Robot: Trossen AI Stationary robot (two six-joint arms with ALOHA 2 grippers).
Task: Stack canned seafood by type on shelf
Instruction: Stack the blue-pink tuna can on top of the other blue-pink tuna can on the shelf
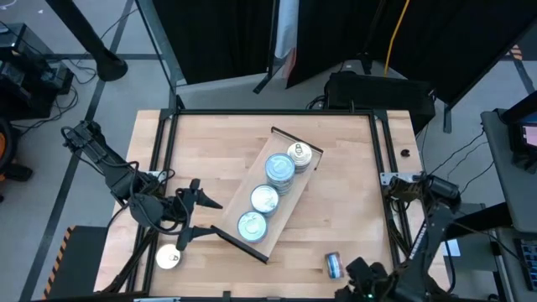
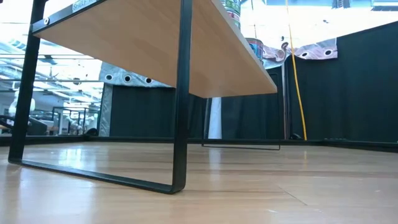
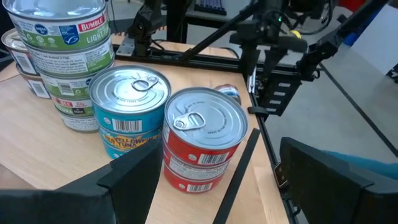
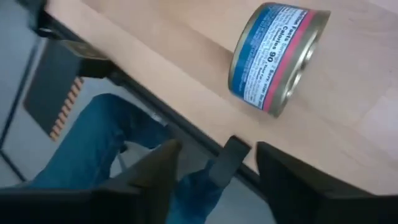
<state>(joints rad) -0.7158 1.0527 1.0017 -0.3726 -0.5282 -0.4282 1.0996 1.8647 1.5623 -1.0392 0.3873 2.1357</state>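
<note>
**Stacking mostly done, two loose tins left**

Judging from the high view, most of the work is finished: the long light wooden shelf with dark end rails (image 1: 295, 186) sits diagonally mid-table and carries four piles of flat round seafood tins.

Count on the shelf, from above:
- three piles with bluish-looking metal tops (image 1: 265, 199)
- one pile with a pale silver-gold pull-tab top (image 1: 299, 153), at the far end

The left wrist view shows the piles as multi-tin: a red pair (image 3: 202, 144), a teal pile (image 3: 129, 111), a taller mixed-label pile behind. Exact tins per pile: can't tell.

Off the shelf, two:
- a blue-and-pink-labelled tin lying on its side (image 1: 334, 265) near the table's front edge, right side
- a pale-topped tin (image 1: 169, 257) beside the table's front-left corner

Right pincer (image 4: 211, 163) hangs just off the front edge, near the tipped tin, fingers parted and holding nothing. Left pincer (image 1: 200, 216) waits by the shelf's near end, spread wide, empty.

Remaining, I'd say: both loose tins onto matching piles.
</note>
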